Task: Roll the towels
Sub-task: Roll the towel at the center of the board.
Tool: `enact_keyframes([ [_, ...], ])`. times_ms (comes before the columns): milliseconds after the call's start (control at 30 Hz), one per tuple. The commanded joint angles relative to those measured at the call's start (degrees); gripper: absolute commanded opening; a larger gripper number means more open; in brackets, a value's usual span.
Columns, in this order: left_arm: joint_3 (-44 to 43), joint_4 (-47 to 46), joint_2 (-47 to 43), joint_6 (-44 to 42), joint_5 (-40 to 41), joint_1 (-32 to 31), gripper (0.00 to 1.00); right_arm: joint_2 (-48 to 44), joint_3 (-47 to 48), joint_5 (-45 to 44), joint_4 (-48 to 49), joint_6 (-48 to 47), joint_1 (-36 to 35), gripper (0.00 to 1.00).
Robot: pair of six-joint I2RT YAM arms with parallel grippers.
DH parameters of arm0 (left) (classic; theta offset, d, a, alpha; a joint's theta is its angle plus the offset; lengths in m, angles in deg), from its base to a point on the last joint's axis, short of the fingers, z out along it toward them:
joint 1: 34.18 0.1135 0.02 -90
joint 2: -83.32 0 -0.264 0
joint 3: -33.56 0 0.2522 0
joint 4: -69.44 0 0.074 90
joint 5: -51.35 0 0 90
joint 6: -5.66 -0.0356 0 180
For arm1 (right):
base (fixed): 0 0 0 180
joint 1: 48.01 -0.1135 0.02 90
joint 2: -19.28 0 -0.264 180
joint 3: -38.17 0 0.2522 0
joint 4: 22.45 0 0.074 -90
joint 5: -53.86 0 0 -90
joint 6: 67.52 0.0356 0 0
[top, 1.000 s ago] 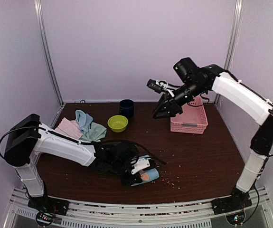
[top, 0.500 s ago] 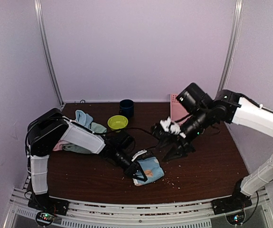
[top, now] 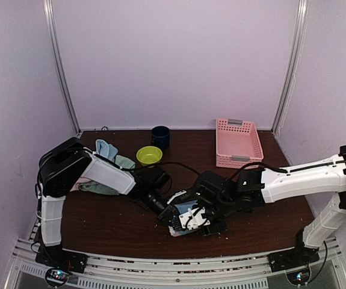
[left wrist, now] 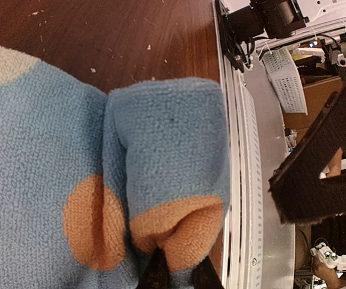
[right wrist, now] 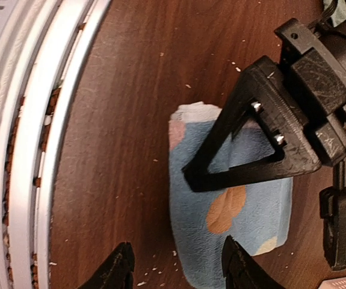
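Right arm had swung down from beside the basket (top: pixel 237 141) to the near middle of the worktop (top: pixel 112 226). That put the right hand (top: pixel 201 218) low at the patched towel (top: pixel 186 209). Left hand (top: pixel 168 214) had stayed on that towel.

Right hand (right wrist: pixel 176 247): fingers (right wrist: pixel 122 268) apart, nothing clamped; one over bare worktop, the other over the towel's near end.

Left hand (left wrist: pixel 179 270): tips together, pinched on an orange patch at the edge of the fold.

Patched towel (left wrist: pixel 160 144) was doubled over on itself, a flap lying on the flat layer, close to the front rail (left wrist: pixel 245 180). From the right wrist, the left hand's black finger (right wrist: pixel 299 138) crossed above the towel (right wrist: pixel 245 211). Crumbs (right wrist: pixel 160 55) lay scattered around it.

Other towels (top: pixel 108 150) were heaped far left, partly behind the left arm. Bowl (top: pixel 149 156) and dark cup (top: pixel 160 136) sat toward the back, the basket at back right, all well apart from both hands.
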Motion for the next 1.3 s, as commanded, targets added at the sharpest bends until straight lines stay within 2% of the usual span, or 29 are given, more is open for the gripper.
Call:
enact_keyframes([
  [0, 0.62, 5.05, 3.07, 0.43, 2.95, -0.31, 0.11, 1.63, -2.19, -6.95, 8.99, 0.85, -0.79, 0.52],
  [333, 0.54, 6.03, 3.35, -0.57, 3.96, -0.28, 0.11, 8.64, -3.11, -9.05, 8.43, 1.08, -0.74, 0.51],
  [400, 0.45, 5.97, 3.37, -0.6, 3.82, -0.14, 0.1, 9.8, -3.27, -9.79, 9.06, 1.78, -0.59, 0.41],
  [433, 0.37, 5.96, 3.3, -0.48, 3.33, -0.05, 0.09, 10.46, -3.21, -9.13, 8.97, 2.11, -0.38, 0.29],
  [500, 0.48, 5.81, 2.3, -0.2, 2.87, 0.6, 0.1, 10.88, -2.68, -6.34, 7.81, 2.5, 0.19, 0.14],
  [567, 1.01, 6.32, -0.83, -0.91, 4.58, 1.71, 0.23, 11.38, -1.93, -3.09, 5.73, 2.68, 0.68, 0.08],
  [633, 2.03, 7.3, -5.89, -2.04, 10.68, 3.04, 0.39, 12.57, -0.11, 1.25, 2.37, 3.04, 2.06, 0.06],
  [700, 3.67, 7.61, -11.95, -2.3, 17.77, 4.95, 0.46, 14.0, 2.78, 7.1, -1.79, 3.14, 4.71, 0.05],
  [833, 5.1, 12.37, -21.58, -3.88, 34.44, 7.02, 0.49, 17.89, 9.08, 17.02, -12.13, 2.24, 8.48, 0.03],
  [900, 6.63, 12.72, -26.36, -4.8, 39.7, 7.02, 0.5, 20.5, 12.14, 19.79, -15.51, 2.61, 9.89, 0.03],
  [1133, 14.5, 4.44, -44.08, -2.7, 41.79, 5.71, 0.5, 34.15, 26.67, 28.94, -28.03, 1.75, 16.84, 0.05],
  [1200, 17.43, 1.29, -49.71, -5.85, 46.83, 2.42, 0.54, 38.5, 30.31, 30.1, -30.99, 1.07, 18.46, 0.05],
  [1267, 19.55, -0.18, -53.81, -10.52, 52.74, -2.22, 0.63, 41.68, 33.17, 30.79, -33.09, 0.93, 19.73, 0.05],
])
